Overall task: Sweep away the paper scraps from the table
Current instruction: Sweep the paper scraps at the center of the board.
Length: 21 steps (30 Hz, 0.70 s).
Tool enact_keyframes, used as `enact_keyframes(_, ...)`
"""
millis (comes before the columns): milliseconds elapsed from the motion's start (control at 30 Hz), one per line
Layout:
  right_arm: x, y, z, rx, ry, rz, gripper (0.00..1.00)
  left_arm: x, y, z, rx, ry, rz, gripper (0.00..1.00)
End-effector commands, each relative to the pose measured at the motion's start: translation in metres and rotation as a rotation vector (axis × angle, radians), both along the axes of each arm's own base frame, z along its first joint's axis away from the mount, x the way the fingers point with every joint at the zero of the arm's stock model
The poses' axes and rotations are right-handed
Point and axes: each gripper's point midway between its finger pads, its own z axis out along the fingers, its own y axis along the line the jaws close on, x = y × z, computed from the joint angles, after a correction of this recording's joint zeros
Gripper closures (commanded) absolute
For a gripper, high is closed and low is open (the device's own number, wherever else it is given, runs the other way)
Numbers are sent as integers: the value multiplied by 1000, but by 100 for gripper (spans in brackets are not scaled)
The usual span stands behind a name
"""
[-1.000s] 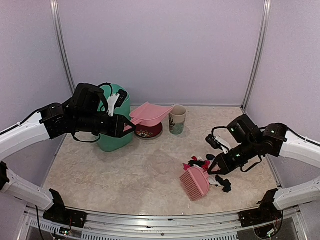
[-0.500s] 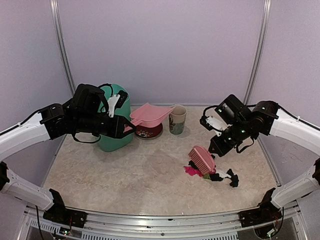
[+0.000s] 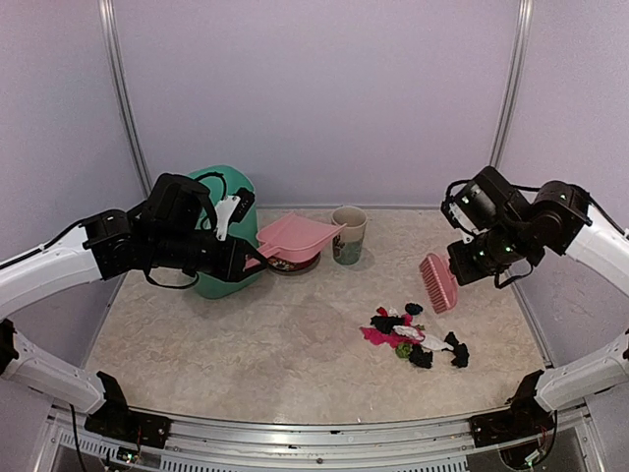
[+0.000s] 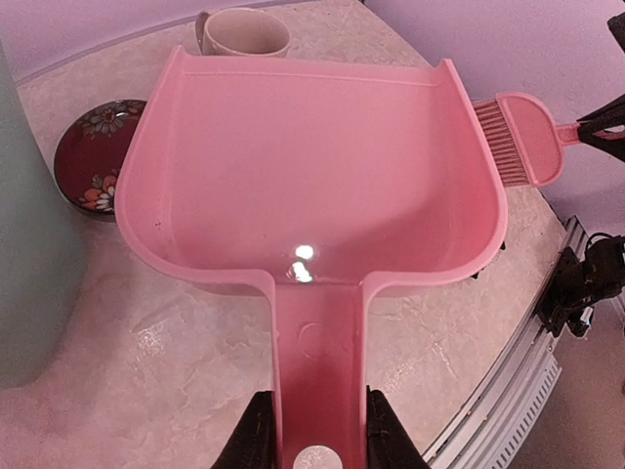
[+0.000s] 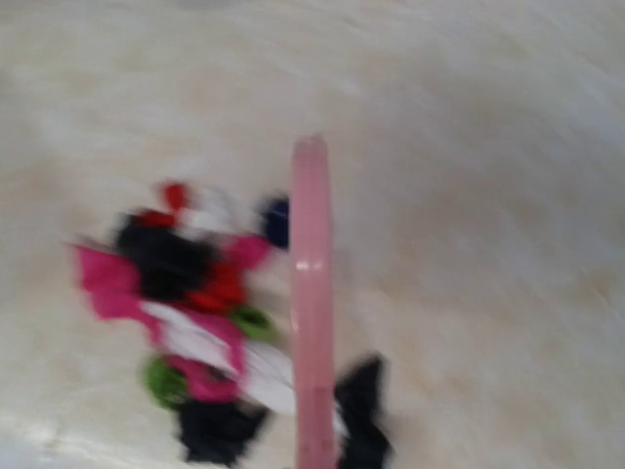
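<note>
We see the left gripper (image 4: 312, 437) clamped tight on the handle of the pink dustpan (image 4: 312, 176), one finger on either side, holding the pan up off the table (image 3: 246, 344) at the back left. Its scoop shows us only bare pink plastic and a glint of light. Just behind the pan stands a pale cup (image 3: 348, 234), whose inside we cannot make out. A dark red flowered bowl (image 3: 290, 263) sits under the pan's edge, and in the left wrist view the part of it we see holds nothing but its painted flowers. A tall green bin (image 3: 211, 283) stands beside the left arm, and we cannot see into it. The right gripper (image 3: 467, 265) is closed on the handle of the pink brush (image 3: 438, 282), which hangs clear of the tabletop near the right side. The paper scraps (image 3: 413, 339) lie in one loose heap on the table, right of centre toward the front, black, pink, red, white and green bits together. They sit below the raised brush and slightly to its left, not touching it, and well apart from the dustpan. The right wrist view is blurred, but there we see the brush edge-on above the heap
</note>
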Motion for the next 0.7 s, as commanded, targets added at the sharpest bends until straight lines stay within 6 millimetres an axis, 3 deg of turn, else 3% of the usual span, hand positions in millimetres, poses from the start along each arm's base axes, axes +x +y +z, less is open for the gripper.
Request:
enact_keyframes(0, -20, -55, -12, -80, 31, -263, 100, -3, -3, 1, 0, -33, -23, 100)
enact_keyframes(167, -31, -67, -29, -33, 72, -352, 100, -14, -12, -13, 35, -14, -82, 100)
enact_keyframes(433, -36, -84, -68, -155, 160, -383, 100, -50, -33, -56, 184, 3, -199, 100)
enact_keyframes(667, -37, -81, -89, -218, 238, -376, 100, -71, -39, -88, 253, 25, -278, 100)
